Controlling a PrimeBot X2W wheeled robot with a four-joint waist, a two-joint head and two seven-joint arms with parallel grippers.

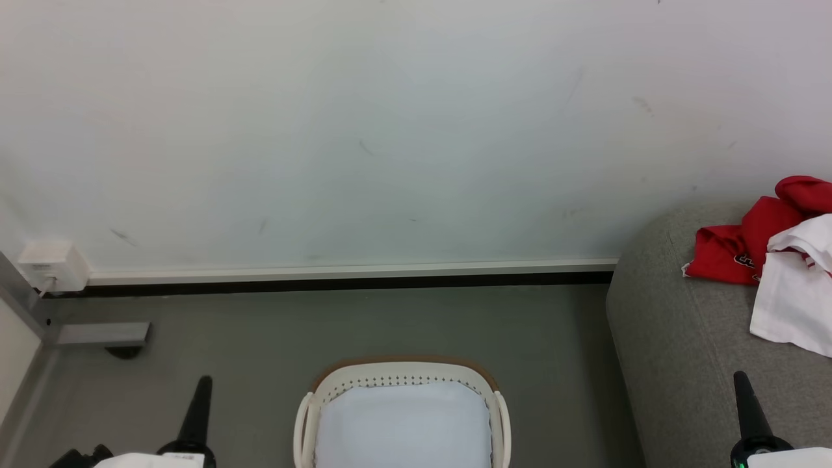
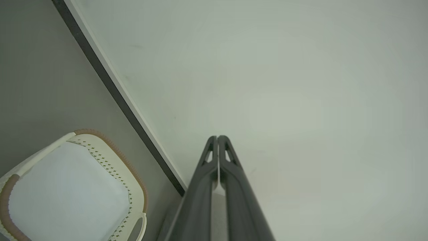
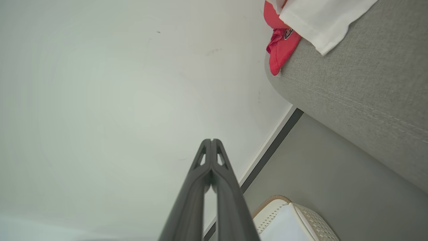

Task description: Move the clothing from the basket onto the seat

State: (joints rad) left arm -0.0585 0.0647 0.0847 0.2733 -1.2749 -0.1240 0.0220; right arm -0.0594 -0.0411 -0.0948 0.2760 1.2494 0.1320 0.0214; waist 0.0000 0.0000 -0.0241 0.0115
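The cream-white basket (image 1: 403,376) with a brown rim stands on the floor at the bottom centre, showing its pale bluish-white lining and no garment inside. Red and white clothing (image 1: 777,260) lies heaped on the grey seat (image 1: 676,338) at the right. My left gripper (image 1: 200,385) is at the lower left, left of the basket, shut and holding nothing. My right gripper (image 1: 741,383) is at the lower right, in front of the seat, shut and holding nothing. The left wrist view has the basket (image 2: 100,157) beside the shut gripper (image 2: 218,138). The right wrist view has the clothing (image 3: 284,40) on the seat (image 3: 361,83).
A pale wall (image 1: 390,130) with a white skirting and dark strip runs behind the basket. A white socket box (image 1: 53,265) and a grey metal foot (image 1: 104,333) sit at the far left. Grey floor (image 1: 390,325) lies between the basket and the wall.
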